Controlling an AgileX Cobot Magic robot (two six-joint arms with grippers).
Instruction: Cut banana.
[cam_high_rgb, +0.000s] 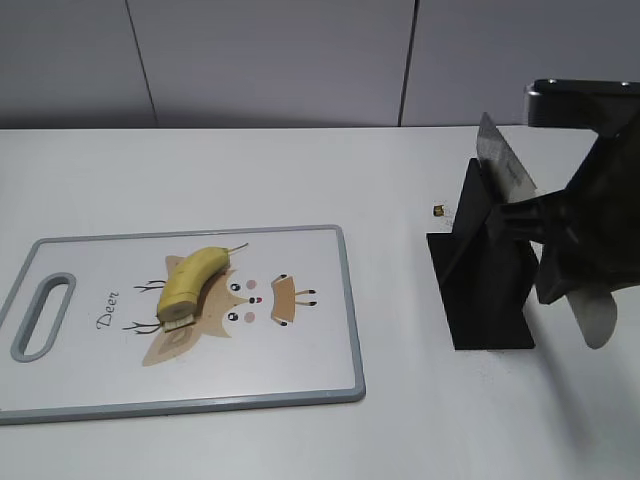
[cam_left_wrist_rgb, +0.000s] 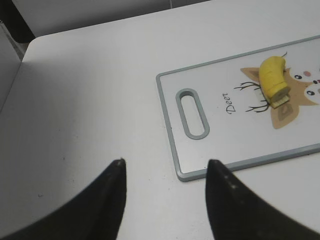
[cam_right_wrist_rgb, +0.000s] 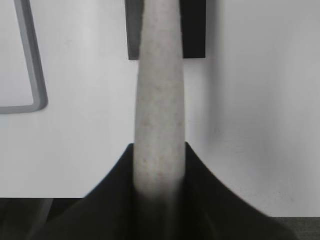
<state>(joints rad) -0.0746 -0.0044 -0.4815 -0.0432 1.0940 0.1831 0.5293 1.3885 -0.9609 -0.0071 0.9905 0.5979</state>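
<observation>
The banana (cam_high_rgb: 192, 285), a short curved yellow piece with one flat cut end, lies on the deer print of the white cutting board (cam_high_rgb: 345, 300). It also shows in the left wrist view (cam_left_wrist_rgb: 274, 80) on the board (cam_left_wrist_rgb: 167, 115). My right gripper (cam_high_rgb: 560, 250) is shut on the pale handle (cam_right_wrist_rgb: 159, 100) of the knife, with its jaws (cam_right_wrist_rgb: 158, 145) on both sides. The knife's blade (cam_high_rgb: 505, 165) rests tilted in the black stand (cam_high_rgb: 485, 290). My left gripper (cam_left_wrist_rgb: 166, 162) is open and empty above the table, near the board's handle-side corner. It is out of the exterior view.
The black stand's base (cam_right_wrist_rgb: 195, 30) sits right of the board with a gap between them. A small brown speck (cam_high_rgb: 438, 210) lies on the white table behind the stand. The board's grey handle slot (cam_left_wrist_rgb: 192, 114) faces my left gripper.
</observation>
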